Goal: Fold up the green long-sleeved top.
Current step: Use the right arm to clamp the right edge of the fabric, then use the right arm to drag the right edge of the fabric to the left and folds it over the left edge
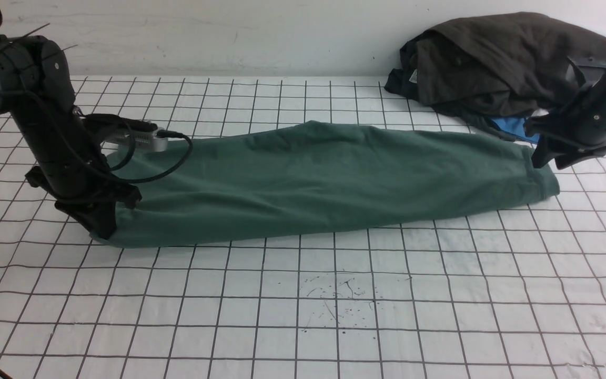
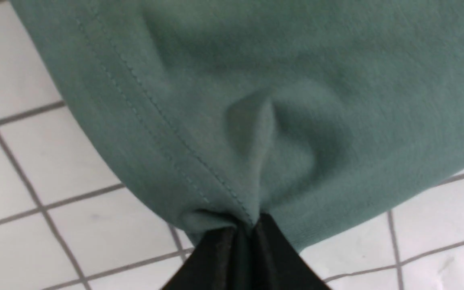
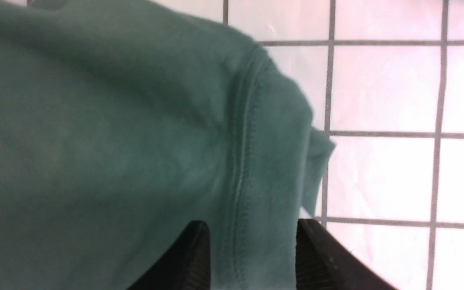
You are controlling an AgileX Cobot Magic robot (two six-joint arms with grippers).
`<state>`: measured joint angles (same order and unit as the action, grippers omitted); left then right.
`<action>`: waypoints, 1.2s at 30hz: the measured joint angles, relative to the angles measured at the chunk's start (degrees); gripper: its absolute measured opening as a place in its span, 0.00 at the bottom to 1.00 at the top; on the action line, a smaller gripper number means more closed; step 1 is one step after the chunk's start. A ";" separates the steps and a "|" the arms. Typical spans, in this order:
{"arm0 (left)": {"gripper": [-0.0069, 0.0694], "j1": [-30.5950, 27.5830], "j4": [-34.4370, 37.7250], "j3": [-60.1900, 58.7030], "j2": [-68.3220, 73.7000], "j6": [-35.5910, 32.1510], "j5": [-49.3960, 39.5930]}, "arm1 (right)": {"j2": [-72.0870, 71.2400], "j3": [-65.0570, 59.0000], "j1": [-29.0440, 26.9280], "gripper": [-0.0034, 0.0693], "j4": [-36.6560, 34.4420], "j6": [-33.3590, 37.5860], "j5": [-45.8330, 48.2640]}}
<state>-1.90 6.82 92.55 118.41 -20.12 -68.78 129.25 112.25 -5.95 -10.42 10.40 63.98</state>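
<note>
Soft, probably limp green long-sleeved top (image 1: 324,179): left gripper (image 2: 245,228) clenched on lower-left hem; right gripper (image 3: 252,225) gapes astride right-end seam.

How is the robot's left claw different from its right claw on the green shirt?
The left gripper is shut, pinching the stitched hem of the green top; the right gripper is open, its fingers apart either side of a seam. The left gripper is at the top's left end, the right gripper at its right end. Both are black and low at the cloth's edge.
</note>
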 joint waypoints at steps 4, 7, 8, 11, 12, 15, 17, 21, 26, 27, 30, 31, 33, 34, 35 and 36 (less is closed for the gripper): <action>0.13 -0.56 0.31 0.00 0.94 0.10 -0.02 | 0.00 0.00 0.00 0.49 -0.50 0.18 -0.12; 0.19 -0.56 0.40 0.00 1.46 0.10 -0.07 | 0.00 0.00 0.00 0.66 -1.21 0.44 -0.22; 0.22 -0.56 0.33 0.00 1.46 0.17 -0.14 | 0.07 0.00 0.00 0.71 -1.21 0.44 -0.34; 0.35 -0.62 -0.51 1.03 0.88 1.19 -0.25 | 0.61 0.00 0.00 0.87 -1.21 0.44 -0.73; 0.40 -0.67 -0.94 1.40 0.15 2.00 -0.25 | 1.13 0.00 0.00 0.90 -1.21 0.39 -0.79; 0.51 -0.73 -1.53 1.98 -4.01 4.44 -0.25 | 3.44 0.00 0.00 0.93 -1.56 -0.70 -0.82; 0.56 -0.73 -1.53 1.98 -7.92 4.93 -0.36 | 5.31 0.00 0.00 0.91 -2.58 -1.16 -0.61; 0.59 -0.73 0.74 1.98 -17.94 5.22 -1.20 | 6.15 0.67 0.21 0.73 -2.86 -1.24 -0.55; 0.59 -0.73 2.71 1.61 -27.72 5.22 -1.84 | 6.78 1.95 0.51 0.40 -3.55 -1.03 -0.33; 0.59 -0.73 2.86 0.70 -30.36 5.28 -1.88 | 7.01 2.62 0.63 0.29 -4.12 -1.03 0.35; 0.59 -0.73 2.85 -2.63 -36.73 5.82 -2.01 | 6.99 4.79 0.68 0.11 -4.72 -0.60 3.16; 0.59 -0.73 2.91 -4.64 -39.15 5.96 -2.06 | 6.56 5.69 0.57 0.09 -4.44 -0.39 4.43; 0.59 -0.73 2.98 -9.85 -44.27 6.10 -2.06 | 5.04 7.11 0.40 0.07 -2.64 -0.21 6.13; 0.59 -0.73 2.98 -12.92 -46.41 6.10 -2.13 | 4.17 7.45 0.33 0.07 -1.63 -0.21 6.43; 0.59 -0.73 2.98 -13.54 -47.50 6.10 -2.13 | 3.92 7.50 0.33 0.07 -1.05 -0.21 6.55; 0.59 -0.73 2.98 -16.17 -49.69 6.10 -2.13 | 2.63 7.61 0.12 0.07 0.24 -0.36 6.65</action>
<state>-2.64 9.80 76.38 68.72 -14.01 -70.91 131.88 119.86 -5.83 -10.17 10.05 70.64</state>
